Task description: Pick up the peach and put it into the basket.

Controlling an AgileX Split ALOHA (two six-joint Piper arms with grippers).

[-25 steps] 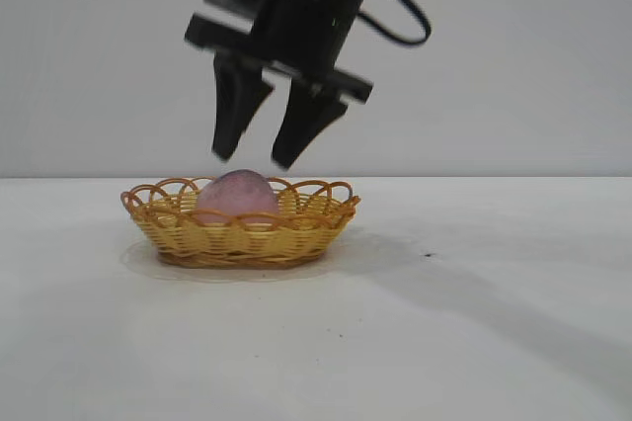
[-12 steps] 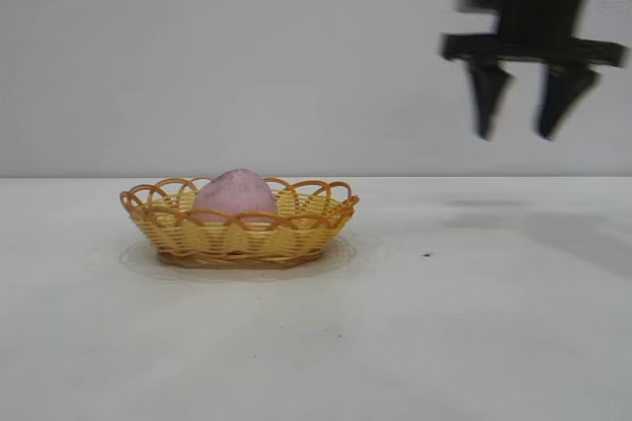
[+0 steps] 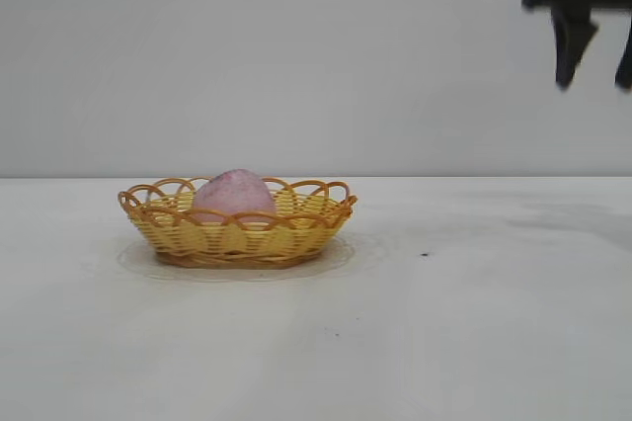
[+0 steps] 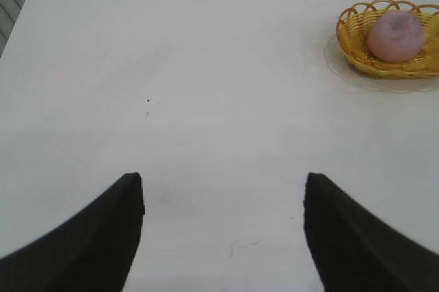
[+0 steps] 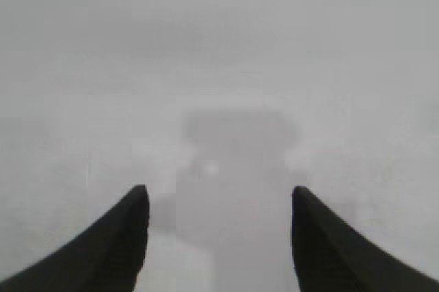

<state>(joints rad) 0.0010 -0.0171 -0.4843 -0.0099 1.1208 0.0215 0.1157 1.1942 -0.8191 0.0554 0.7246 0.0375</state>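
The dusty-pink peach (image 3: 234, 194) lies inside the yellow-tan wicker basket (image 3: 296, 230), left of the table's middle. My right gripper (image 3: 594, 83) is open and empty, high in the air at the far upper right, well away from the basket. In the right wrist view the right gripper (image 5: 219, 192) has only bare table and its own shadow under it. My left gripper (image 4: 223, 179) is open and empty over bare table. The basket (image 4: 353, 40) with the peach (image 4: 395, 35) shows far off in the left wrist view.
The white table (image 3: 474, 322) stretches around the basket. A small dark speck (image 3: 425, 254) lies on it to the right of the basket. A plain grey wall stands behind.
My right gripper, open, has risen from just above the peach and swung far to the right and up. The peach and basket have stayed put.
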